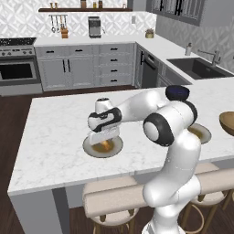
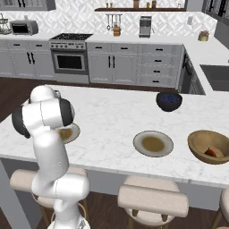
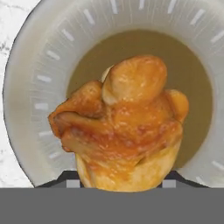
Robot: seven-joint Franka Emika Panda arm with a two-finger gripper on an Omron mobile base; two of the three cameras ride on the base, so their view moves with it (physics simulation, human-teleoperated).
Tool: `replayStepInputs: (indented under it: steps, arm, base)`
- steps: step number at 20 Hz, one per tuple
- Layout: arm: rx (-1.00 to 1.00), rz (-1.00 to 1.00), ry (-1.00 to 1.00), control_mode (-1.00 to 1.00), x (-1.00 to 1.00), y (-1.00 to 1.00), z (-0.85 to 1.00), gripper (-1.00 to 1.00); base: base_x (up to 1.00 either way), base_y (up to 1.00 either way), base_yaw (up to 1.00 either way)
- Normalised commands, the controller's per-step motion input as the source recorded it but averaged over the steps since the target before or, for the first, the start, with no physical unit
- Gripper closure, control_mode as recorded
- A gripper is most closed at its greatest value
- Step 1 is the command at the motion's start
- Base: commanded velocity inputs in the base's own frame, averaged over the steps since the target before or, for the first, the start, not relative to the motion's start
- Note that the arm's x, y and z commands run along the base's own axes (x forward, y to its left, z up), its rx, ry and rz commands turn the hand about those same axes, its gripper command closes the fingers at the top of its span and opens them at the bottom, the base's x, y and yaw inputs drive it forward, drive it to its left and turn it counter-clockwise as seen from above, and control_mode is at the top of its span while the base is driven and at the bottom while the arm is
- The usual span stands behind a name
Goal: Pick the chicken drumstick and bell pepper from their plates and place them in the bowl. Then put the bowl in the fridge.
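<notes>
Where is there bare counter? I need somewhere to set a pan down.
Bare marble runs behind the drumstick plate toward the far edge, and between that plate and the empty plate. It's crowded at the right end: blue bowl, empty plate, wooden bowl.

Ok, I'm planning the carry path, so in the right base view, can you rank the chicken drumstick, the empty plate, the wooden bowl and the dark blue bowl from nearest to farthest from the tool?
1. Chicken drumstick, right at the tool.
2. Empty plate, mid-counter, to the right.
3 and 4. Dark blue bowl, farther back, and wooden bowl, at the right edge: too close to call.
</notes>
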Motion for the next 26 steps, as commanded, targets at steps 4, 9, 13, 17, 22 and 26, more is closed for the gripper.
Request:
replayStepInputs:
  steps: [4, 9, 13, 17, 22, 26]
  arm:
    - [0.10, 0.00, -0.10, -1.00, -0.88, -0.63, 0.73, 1.00]
    - [0.07, -0.03, -0.19, -1.00, -0.73, -0.78, 0.71, 1.00]
    - [0.02, -0.07, -0.15, -1.00, -0.81, -0.78, 0.71, 1.00]
    - [0.00, -0.08, -0.04, -1.00, -0.72, -0.43, 0.94, 1.00]
    - [0.00, -0.06, -0.02, 1.00, -0.33, -0.15, 0.51, 1.00]
    - [0.00, 0.00, 0.00, 1.00, 0.00, 0.00, 0.00, 1.00]
  base:
    - [0.00, 0.00, 0.00]
    - [0.00, 0.00, 0.00]
    - [0.00, 0.00, 0.00]
    - [0.00, 0.00, 0.00]
    - [-0.13, -0.26, -0.05]
    - [-0.58, -0.71, -0.12]
